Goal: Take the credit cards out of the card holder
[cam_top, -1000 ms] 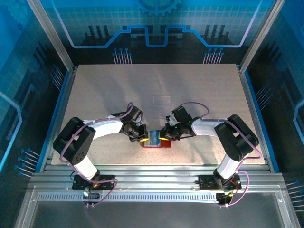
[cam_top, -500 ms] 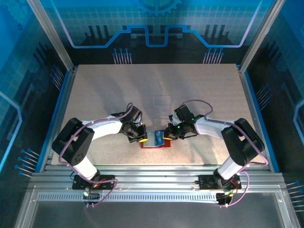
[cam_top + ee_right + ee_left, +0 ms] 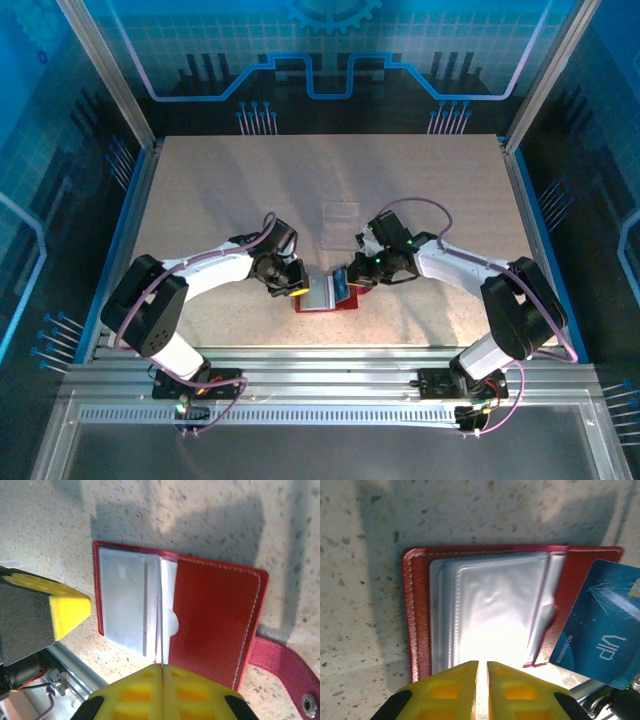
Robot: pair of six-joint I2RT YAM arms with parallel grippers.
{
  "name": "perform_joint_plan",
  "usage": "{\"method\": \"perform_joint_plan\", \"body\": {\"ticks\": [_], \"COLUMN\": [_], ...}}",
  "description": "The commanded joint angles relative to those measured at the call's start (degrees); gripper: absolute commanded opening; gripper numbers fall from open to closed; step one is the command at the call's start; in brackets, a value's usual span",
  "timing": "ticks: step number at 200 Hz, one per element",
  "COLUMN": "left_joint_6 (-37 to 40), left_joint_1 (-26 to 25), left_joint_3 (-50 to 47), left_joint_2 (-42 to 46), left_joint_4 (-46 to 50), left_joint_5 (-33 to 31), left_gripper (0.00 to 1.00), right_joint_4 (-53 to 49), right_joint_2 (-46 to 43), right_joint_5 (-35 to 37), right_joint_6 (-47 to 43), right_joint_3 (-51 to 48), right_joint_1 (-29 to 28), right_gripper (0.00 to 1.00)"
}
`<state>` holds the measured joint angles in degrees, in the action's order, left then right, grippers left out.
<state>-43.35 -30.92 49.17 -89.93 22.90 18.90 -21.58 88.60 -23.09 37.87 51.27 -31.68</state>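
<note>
Card holder (image 3: 210, 615) lies open at the surface's (image 3: 250, 190) near edge, long axis left-right, left pincer (image 3: 481, 680) slightly open at its clear pockets (image 3: 495, 610), right pincer (image 3: 162, 680) grasping the blue credit card (image 3: 600, 625) lifted over its right half.

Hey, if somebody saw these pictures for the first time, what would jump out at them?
An open red card holder lies on the table near its front edge, clear pockets facing up. At its right side a blue VIP card is pinched in the right gripper, apparently clear of the pockets. The yellow fingers of the left gripper sit slightly open over the holder's edge.
</note>
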Motion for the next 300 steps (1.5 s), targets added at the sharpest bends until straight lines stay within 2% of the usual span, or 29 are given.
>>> {"method": "perform_joint_plan", "body": {"ticks": [1,53,86,144,206,252,300], "left_joint_6": [0.62,1.76,2.01,2.55,2.75,2.8,2.92], "left_joint_1": [0.07,1.26,2.99,4.35,6.44,7.87,8.49], "left_joint_3": [1.46,0.12,-1.86,-3.79,-6.65,-7.97,-8.31], "left_joint_2": [2.73,6.23,6.96,8.57,11.91,13.1,12.67], "left_joint_4": [2.24,3.8,3.68,2.67,1.31,1.31,1.01], "left_joint_5": [-1.66,-5.03,-4.62,-4.69,-6.0,-5.59,-4.88], "left_gripper": [0.13,0.15,0.18,0.21,0.26,0.26,0.26], "right_joint_4": [-7.13,-19.55,-26.35,-33.34,-39.89,-44.35,-46.58], "right_joint_2": [-1.59,0.9,4.64,11.27,20.75,28.09,34.06], "right_joint_5": [2.85,9.26,11.16,16.18,18.9,19.31,19.64], "right_joint_6": [-8.07,-31.99,-48.53,-70.55,-81.61,-84.95,-86.74], "right_joint_3": [4.86,16.05,23.72,34.97,48.43,58.96,64.92], "right_joint_1": [0.79,0.83,0.92,1.01,2.16,2.33,2.49], "right_gripper": [0.0,0.0,0.0,0.0,0.0,0.0,0.0]}}
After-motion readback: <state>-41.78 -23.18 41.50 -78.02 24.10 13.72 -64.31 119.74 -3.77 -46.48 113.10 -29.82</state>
